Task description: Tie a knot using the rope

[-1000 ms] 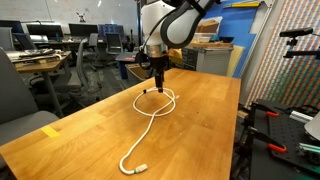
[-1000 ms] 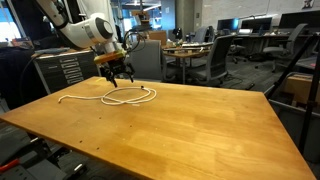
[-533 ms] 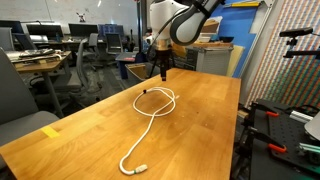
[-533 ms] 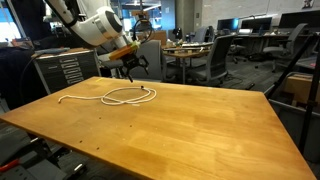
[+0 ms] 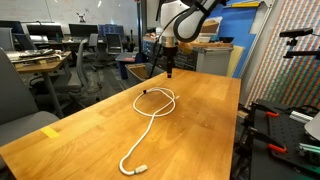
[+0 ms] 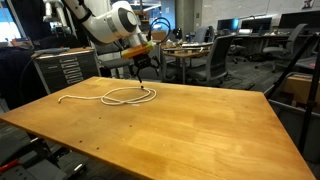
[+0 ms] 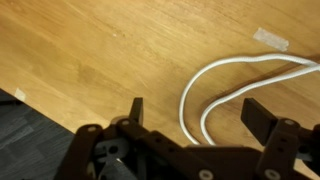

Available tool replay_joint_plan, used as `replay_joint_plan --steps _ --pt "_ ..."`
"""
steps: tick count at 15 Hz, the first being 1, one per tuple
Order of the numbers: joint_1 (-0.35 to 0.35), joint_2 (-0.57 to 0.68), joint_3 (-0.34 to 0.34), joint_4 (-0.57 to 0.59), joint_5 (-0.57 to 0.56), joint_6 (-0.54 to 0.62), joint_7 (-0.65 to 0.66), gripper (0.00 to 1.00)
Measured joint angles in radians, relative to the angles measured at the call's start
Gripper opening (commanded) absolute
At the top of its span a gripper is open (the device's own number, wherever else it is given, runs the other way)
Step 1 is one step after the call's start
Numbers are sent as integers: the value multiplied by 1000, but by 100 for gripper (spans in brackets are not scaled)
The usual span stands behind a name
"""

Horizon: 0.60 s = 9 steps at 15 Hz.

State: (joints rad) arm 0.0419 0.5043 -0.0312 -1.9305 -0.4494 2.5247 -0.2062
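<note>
The rope (image 5: pixel 151 122) is a thin white cord lying loose on the wooden table (image 5: pixel 200 130), with a loop at its far part and a tail that runs toward the near edge. It also shows in an exterior view as the rope (image 6: pixel 108 99), with the loop under the arm. My gripper (image 5: pixel 170 68) hangs open above the table, just past the loop, touching nothing. It is seen too as the gripper (image 6: pixel 143 70). In the wrist view two strands of rope (image 7: pixel 186 105) curve on the wood below my open gripper (image 7: pixel 198 112), with nothing between the fingers.
A table edge (image 7: pixel 45 112) with dark carpet beyond runs through the lower left of the wrist view. Small tape patches (image 7: pixel 270 38) stick to the wood, and a yellow one (image 5: pixel 50 131) lies near a corner. Office chairs and desks (image 6: pixel 215 50) stand beyond the table.
The gripper, still open, has moved slightly up and away toward the table's far side. The rope has stayed where it lay.
</note>
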Motion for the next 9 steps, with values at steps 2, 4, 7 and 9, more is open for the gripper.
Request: replay_joint_plan --steps 2,4,7,9 --pt "71 42 -37 21 -90 26 105 100" --pt "124 99 -61 66 -116 20 187 100" --pt "137 181 -62 153 -82 -15 223 100" --pt "103 207 -38 201 -11 -45 152 100"
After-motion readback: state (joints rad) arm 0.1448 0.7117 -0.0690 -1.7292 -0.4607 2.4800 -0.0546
